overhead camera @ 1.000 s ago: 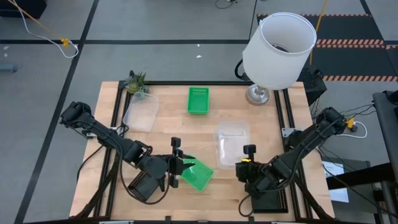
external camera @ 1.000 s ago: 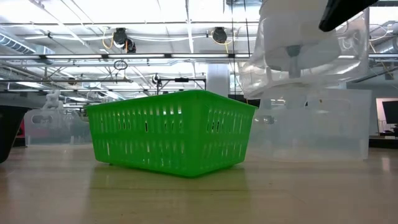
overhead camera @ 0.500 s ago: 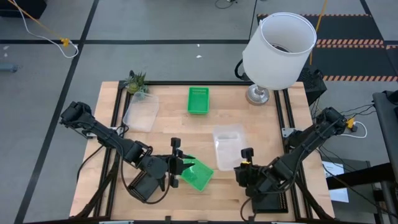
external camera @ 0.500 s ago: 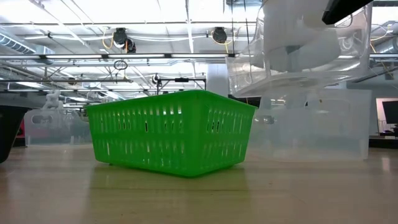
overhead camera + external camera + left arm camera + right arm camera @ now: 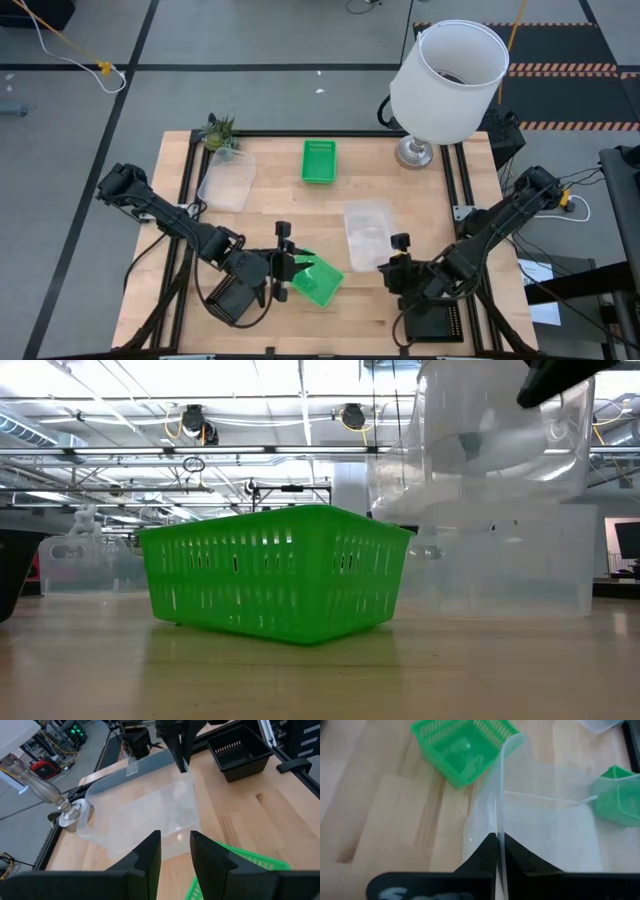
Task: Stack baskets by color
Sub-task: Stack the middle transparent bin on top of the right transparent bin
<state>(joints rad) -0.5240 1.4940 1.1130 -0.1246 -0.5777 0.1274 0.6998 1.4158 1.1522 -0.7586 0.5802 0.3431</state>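
Your right pincer [image 5: 497,851] is clenched on the thin rim of a clear basket [image 5: 367,232]. You can see the see-through wall pinched between its two dark fingers. This basket is smooth plastic with rounded corners, and it is lifted off the wooden bench [image 5: 270,200], right of the middle. In the low view it hangs high on the right, and its top is cut off there.

Your left pincer [image 5: 286,268] sits at the near left, held open above a bright green basket [image 5: 318,281] that has many small slots in its walls. From above, its fingers hover over the basket's left edge. In the left wrist view they stand a little apart, and there is nothing between them.

A second green basket [image 5: 319,161] rests at the far middle of the bench. Another clear basket [image 5: 227,183] lies at the far left, hard to see against the wood. A black basket [image 5: 434,324] sits near the right arm, partly hidden under it. A big white lampshade [image 5: 449,83] stands at the far right corner, and a small green plant [image 5: 218,131] at the far left corner.
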